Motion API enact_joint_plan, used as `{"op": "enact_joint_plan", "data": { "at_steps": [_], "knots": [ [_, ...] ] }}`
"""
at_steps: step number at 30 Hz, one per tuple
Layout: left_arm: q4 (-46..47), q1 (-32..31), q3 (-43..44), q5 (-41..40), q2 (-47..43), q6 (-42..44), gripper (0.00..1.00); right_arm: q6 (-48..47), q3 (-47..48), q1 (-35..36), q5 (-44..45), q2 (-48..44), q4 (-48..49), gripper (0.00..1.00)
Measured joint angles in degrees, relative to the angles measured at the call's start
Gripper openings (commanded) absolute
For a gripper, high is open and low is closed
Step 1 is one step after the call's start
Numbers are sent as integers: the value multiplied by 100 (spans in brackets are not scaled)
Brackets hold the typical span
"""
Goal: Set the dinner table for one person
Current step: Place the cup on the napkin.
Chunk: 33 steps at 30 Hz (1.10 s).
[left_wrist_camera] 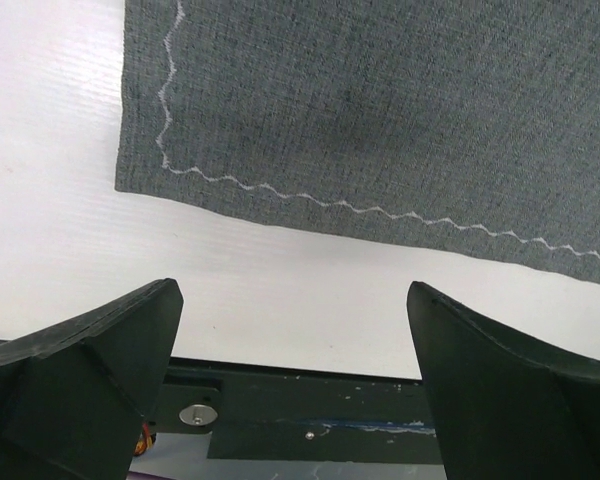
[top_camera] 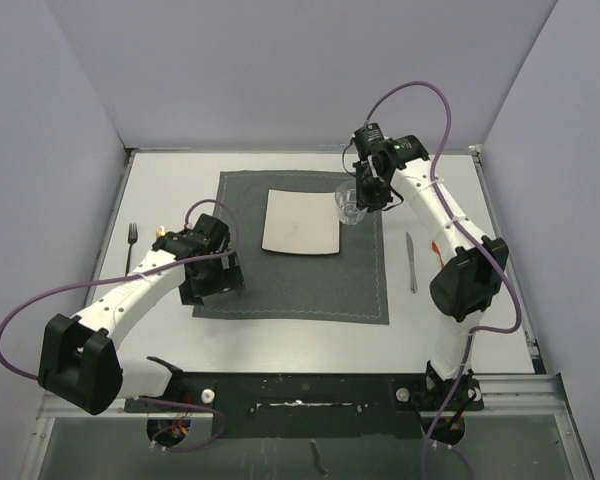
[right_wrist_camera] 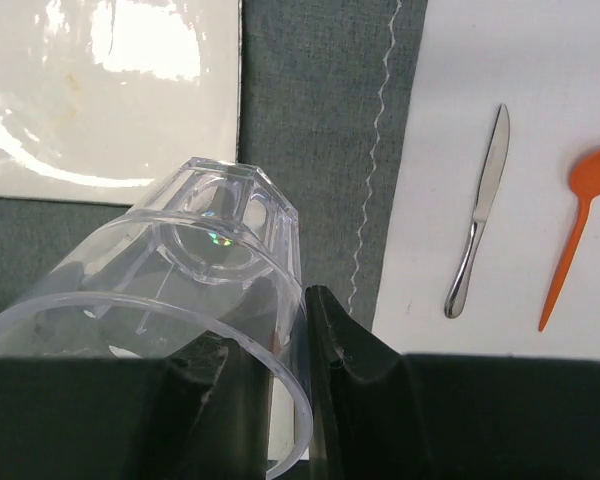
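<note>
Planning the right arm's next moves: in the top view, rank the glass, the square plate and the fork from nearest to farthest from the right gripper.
1. Clear glass: pinched in the right gripper, at the placemat's far right corner.
2. Square white plate: just left of the glass, on the placemat.
3. Fork: far left, on the table.

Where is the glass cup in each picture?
Top external: the glass is right of centre, near the placemat's far right corner, beside the plate.
Left wrist: not in it; only a stitched corner of the placemat shows.
Right wrist: the glass fills the lower left, close up, over the placemat.
Shared landmark: the grey placemat with white zigzag stitching.
</note>
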Motion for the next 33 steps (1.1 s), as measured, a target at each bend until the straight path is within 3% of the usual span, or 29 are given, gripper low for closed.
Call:
{"op": "enact_joint_plan", "data": {
  "at_steps": [20, 33],
  "knots": [
    [647, 7, -96, -776, -573, 258, 98, -442, 2041, -826, -546, 2155, 199, 0],
    [966, 37, -240, -761, -136, 258, 98, -374, 1888, -973, -586, 2520, 828, 0]
  ]
}}
